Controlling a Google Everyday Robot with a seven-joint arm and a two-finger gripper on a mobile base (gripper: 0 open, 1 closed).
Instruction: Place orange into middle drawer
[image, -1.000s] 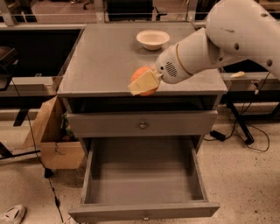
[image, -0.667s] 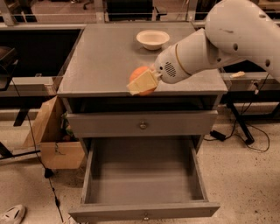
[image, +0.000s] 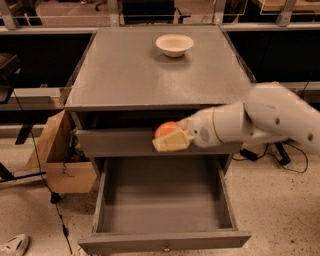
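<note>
We hold the orange (image: 166, 129) in the gripper (image: 172, 140), closed around it, at frame centre above the open middle drawer (image: 165, 202). Remaining: lower and release, 1 step.

Above the open grey wooden drawer (image: 165, 200), my blurred cream two-finger gripper (image: 164, 137) covers the lower half of the round matte orange fruit (image: 166, 128) it grips.

From where I stand, no word, label, brand or number can be read on anything here. The robot's cream-fingered gripper (image: 171, 141) sits near the scene's centre, clasping the round orange fruit (image: 166, 129), with the open grey wooden drawer (image: 165, 200) at six o'clock from it.
</note>
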